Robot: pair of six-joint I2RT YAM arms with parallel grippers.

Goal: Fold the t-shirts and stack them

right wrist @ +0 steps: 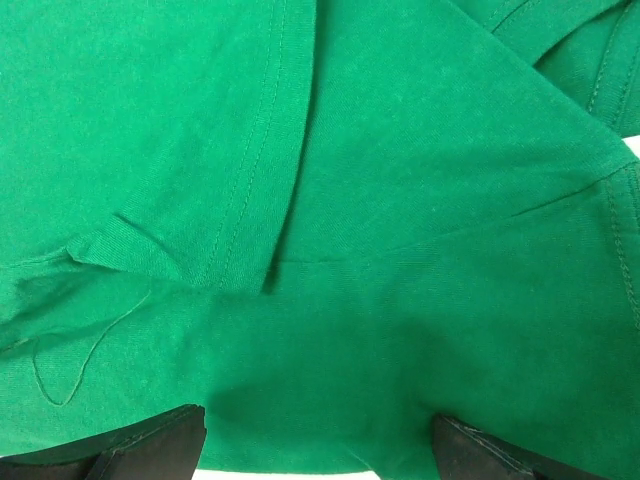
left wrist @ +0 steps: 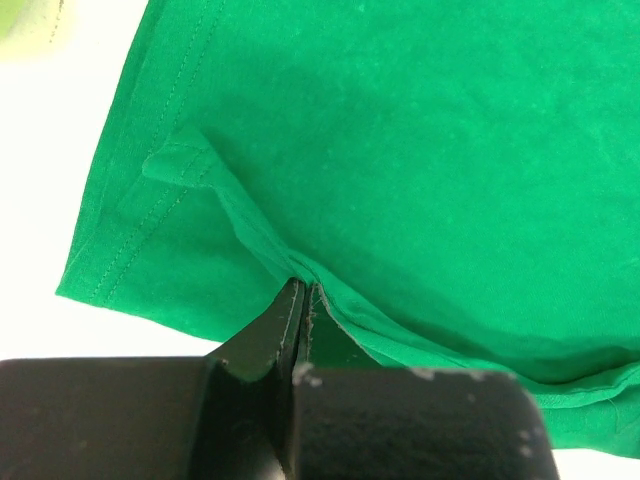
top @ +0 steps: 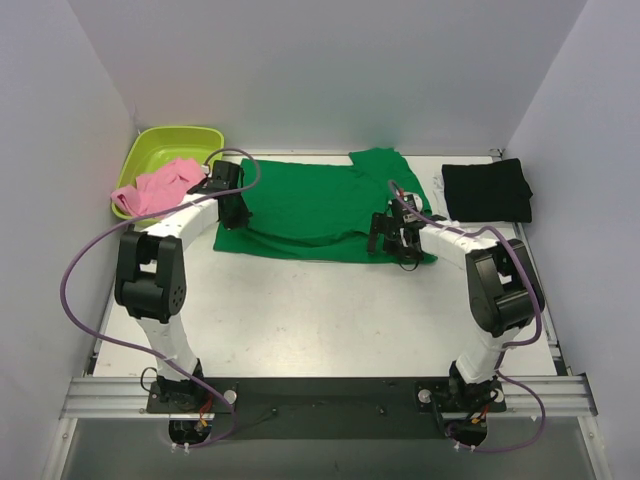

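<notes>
Green t-shirt (top: 300,205) lies spread on white table (top: 330,310) between pale walls (top: 330,70).

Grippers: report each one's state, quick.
Left gripper: closed, pinching a fold of the green shirt.
Right gripper: open over the same shirt, holding nothing.

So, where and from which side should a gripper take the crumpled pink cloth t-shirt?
Probably the bunched part of the crumpled pink cloth t-shirt that spills over the near rim of the lime-green plastic tub. Come down from above: folds are thick there, and the tub wall blocks the sides.
</notes>
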